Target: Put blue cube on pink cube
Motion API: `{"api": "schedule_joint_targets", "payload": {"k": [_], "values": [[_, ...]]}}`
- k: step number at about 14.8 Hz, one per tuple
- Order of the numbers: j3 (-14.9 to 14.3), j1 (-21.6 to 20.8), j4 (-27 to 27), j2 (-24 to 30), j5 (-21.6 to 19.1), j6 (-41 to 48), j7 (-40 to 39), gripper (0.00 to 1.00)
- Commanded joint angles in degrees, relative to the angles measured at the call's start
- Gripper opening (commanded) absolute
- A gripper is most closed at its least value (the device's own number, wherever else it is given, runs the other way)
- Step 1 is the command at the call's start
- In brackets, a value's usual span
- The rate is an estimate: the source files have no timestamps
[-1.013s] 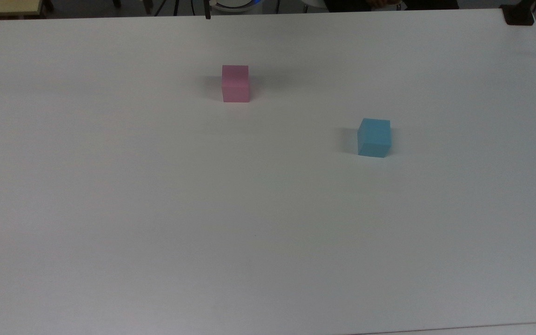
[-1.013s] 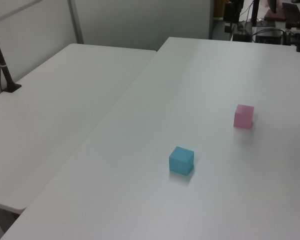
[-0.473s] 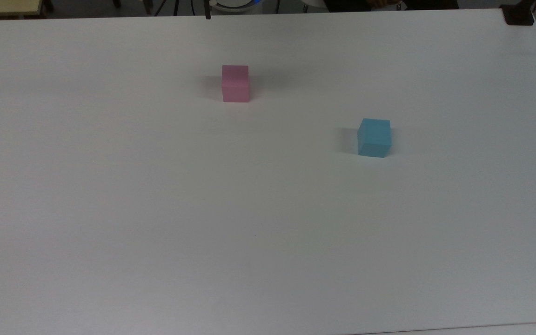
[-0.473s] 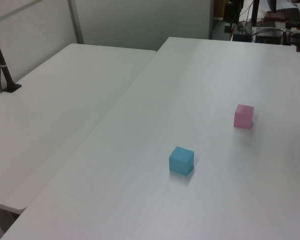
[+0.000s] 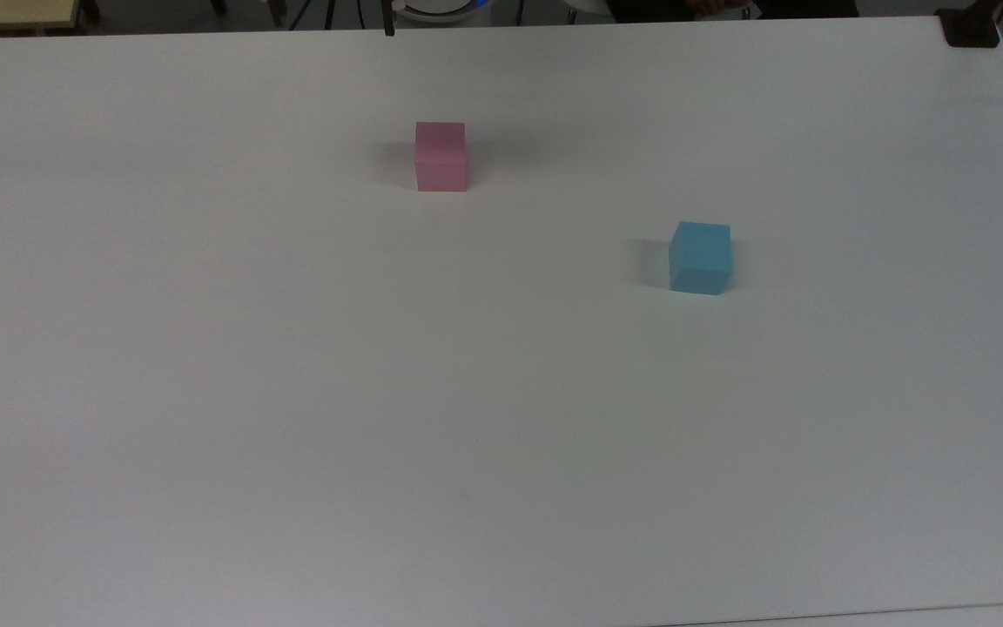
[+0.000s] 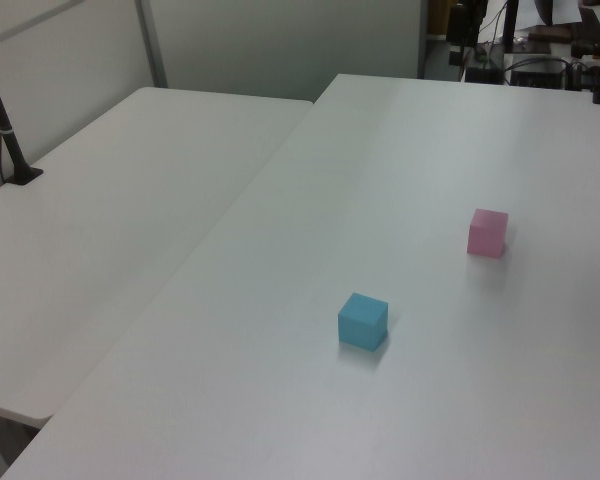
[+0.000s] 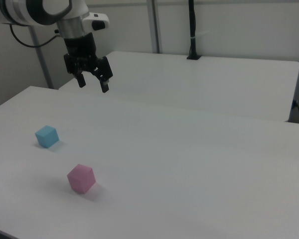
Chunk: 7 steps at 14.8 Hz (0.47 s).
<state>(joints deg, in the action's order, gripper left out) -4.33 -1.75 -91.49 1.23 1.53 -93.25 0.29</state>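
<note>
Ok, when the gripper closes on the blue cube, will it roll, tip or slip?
The blue cube sits flat on the table, so it should slide, not roll. Its squat shape makes tipping unlikely. The matte faces probably grip well. The open gripper hangs well above it.

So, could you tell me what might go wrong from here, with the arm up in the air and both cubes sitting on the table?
1. The gripper hangs open, well above the blue cube, so a descent that is slightly off could nudge it away rather than straddle it.
2. The pink cube stands loose on the table. An off-centre placement could push it or let the blue one topple.
</note>
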Motion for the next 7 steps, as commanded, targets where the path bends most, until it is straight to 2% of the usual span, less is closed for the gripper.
{"api": "schedule_joint_targets", "payload": {"k": [1, 7], "values": [[0.4, 0.3, -0.2, 0.4, -0.7, -0.4, -0.4, 1.0], [0.4, 0.4, -0.3, 0.4, -0.8, -0.4, -0.4, 1.0]]}}
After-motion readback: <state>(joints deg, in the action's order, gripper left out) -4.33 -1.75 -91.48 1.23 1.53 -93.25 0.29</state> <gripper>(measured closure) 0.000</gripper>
